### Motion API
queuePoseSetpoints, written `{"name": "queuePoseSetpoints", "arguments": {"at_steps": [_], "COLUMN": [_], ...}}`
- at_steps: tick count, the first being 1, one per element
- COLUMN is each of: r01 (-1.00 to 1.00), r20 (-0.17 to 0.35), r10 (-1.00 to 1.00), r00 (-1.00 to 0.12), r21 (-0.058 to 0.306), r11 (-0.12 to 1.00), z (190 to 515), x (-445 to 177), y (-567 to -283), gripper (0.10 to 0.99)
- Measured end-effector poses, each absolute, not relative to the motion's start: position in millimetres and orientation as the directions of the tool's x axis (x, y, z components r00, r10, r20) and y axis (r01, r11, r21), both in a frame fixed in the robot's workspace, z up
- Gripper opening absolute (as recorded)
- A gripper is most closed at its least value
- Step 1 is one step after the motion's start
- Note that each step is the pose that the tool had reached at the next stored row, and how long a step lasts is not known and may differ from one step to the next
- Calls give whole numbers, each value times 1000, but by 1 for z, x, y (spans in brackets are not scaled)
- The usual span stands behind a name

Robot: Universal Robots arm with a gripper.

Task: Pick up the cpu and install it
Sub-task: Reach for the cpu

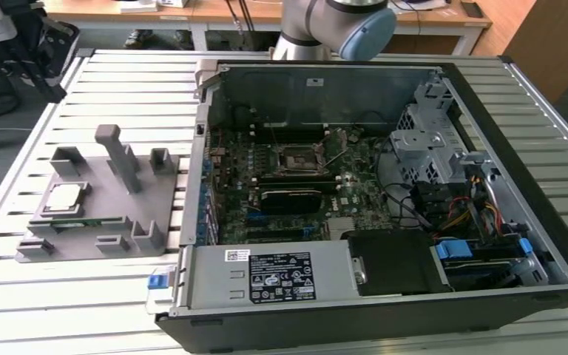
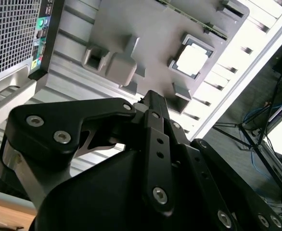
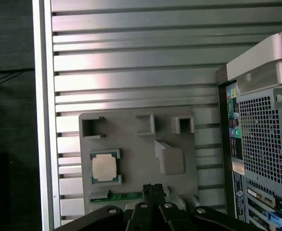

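The pincer (image 3: 153,188) is hanging with its two black fingers drawn narrow, tips pressed close together and holding nothing. In both wrist views it is hovering well above the pale grey moulded plastic holder plate (image 3: 131,144), apart from everything on it.

The cpu (image 3: 104,168), a small flat square chip with a silvery metal top and a thin darker rim, is lying flat in a square raised-edge pocket on that holder plate, untouched. A thin green circuit strip (image 3: 124,196) is sitting in a slot just beside the cpu's pocket, and the pincer's tips are high above the holder.

The holder plate is resting on the slatted aluminium surface (image 1: 136,74). In the exterior view, the large open black computer case (image 1: 313,92) is lying just beside the holder plate, to the exterior view's right of it, with the square black-framed motherboard socket (image 1: 296,157) showing inside, well apart from the cpu. The grey robot arm (image 1: 333,26) is rising beyond the far side of the case in that view.
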State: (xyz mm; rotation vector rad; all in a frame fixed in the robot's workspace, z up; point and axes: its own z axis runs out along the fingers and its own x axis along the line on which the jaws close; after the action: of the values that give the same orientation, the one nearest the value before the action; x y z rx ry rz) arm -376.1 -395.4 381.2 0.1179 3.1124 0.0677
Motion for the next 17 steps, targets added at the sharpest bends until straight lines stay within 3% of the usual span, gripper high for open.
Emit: {"name": "queuePoseSetpoints", "arguments": {"at_steps": [17], "r01": [75], "r20": [-19], "r10": [76], "r00": [-997], "r21": [44], "r11": [996], "z": [378], "x": [-443], "y": [-395], "gripper": [106]}}
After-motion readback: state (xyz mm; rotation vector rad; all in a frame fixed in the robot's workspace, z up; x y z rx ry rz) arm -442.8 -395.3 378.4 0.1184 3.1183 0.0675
